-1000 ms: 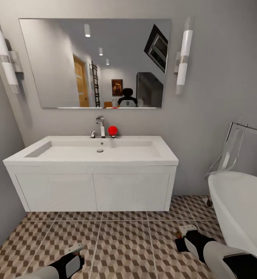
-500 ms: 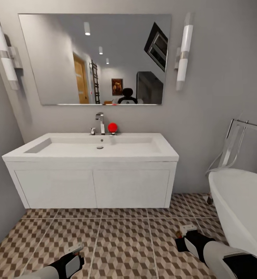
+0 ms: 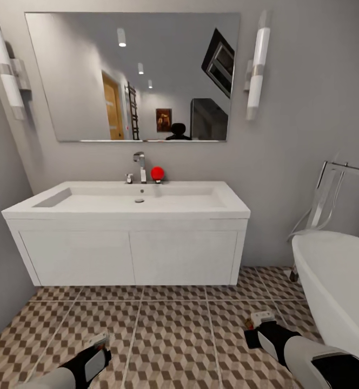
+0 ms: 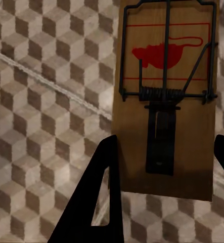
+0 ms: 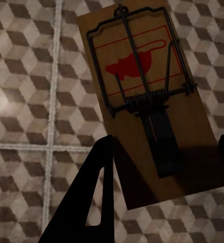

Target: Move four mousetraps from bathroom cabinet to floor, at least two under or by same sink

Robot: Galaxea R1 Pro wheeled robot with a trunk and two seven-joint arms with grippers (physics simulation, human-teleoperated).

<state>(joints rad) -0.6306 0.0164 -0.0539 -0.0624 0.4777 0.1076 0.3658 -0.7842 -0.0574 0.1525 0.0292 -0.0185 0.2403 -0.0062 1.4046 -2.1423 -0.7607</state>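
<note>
Left hand (image 3: 95,342) lower, mousetrap (image 4: 165,98) gripped.

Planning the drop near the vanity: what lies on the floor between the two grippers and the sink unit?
Head view: only bare bathroom floor lies between the left gripper, the right gripper and the bathroom sink unit. Each gripper holds a mousetrap.

1. Head view: evenly and fairly brightly lit, with no harsh shadows. The mirror (image 3: 133,75) reflects three small ceiling spots as bright points.
2. Two wall lamps (image 3: 255,65) flank the mirror and show pale, without glare on the wall.
3. Soft shade lies beneath the white vanity unit (image 3: 128,254).
4. Straight lines bow toward the frame edges; rendering is slightly soft.
5. Both wrist views are dimmer. The mousetrap (image 4: 165,101) appears sharp, and the floor tiles (image 4: 41,126) are mildly blurred.
</note>
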